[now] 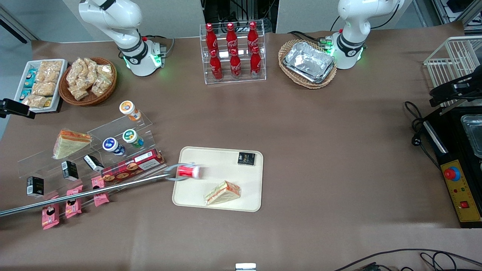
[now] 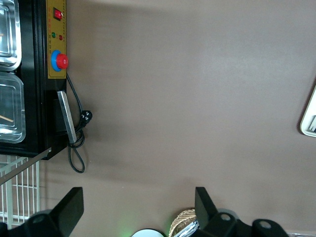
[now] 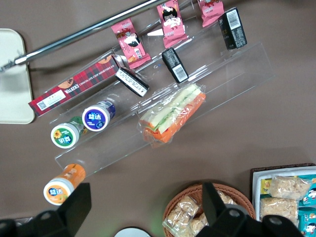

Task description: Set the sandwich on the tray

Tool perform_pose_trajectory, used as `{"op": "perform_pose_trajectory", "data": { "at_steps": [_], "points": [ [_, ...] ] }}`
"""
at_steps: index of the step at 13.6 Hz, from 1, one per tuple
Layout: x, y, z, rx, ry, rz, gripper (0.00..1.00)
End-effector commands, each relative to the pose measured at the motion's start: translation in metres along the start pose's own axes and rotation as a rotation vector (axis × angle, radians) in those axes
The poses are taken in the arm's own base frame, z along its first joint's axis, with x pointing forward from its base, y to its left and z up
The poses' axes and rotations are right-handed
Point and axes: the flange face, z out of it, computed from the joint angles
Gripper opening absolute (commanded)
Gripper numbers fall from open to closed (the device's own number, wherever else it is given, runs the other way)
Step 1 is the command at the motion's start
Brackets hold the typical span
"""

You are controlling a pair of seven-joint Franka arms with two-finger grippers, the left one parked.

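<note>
My gripper (image 3: 145, 217) hangs wide open, holding nothing, above a shelved sandwich (image 3: 173, 112); another sandwich (image 1: 223, 192) lies on the tray (image 1: 214, 162).

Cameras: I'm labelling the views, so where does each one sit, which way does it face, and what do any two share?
Front view: high, looking down on the table; both arms' bases show.
Right wrist view: looks down on the shelf sandwich; the gripper, fingers open, hangs by the snack basket.
Left wrist view: looks down on the black machine; parked fingers show.
Shared: all three show the tray.
</note>
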Motion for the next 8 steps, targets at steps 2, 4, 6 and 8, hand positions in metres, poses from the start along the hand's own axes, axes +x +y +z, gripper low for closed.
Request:
{"op": "perform_pose_trajectory", "data": {
  "at_steps": [2, 4, 6, 8],
  "points": [
    [-0.0013, 0.0062, -0.0027, -0.007, -0.005, -0.035, 1.00],
    [-0.0019, 0.0060, -0.0026, -0.005, -0.006, -0.033, 1.00],
    [-0.0035, 0.0056, -0.0043, -0.003, -0.007, -0.031, 1.00],
    [-0.0030, 0.0056, -0.0036, -0.003, -0.009, -0.023, 1.00]
  ]
}}
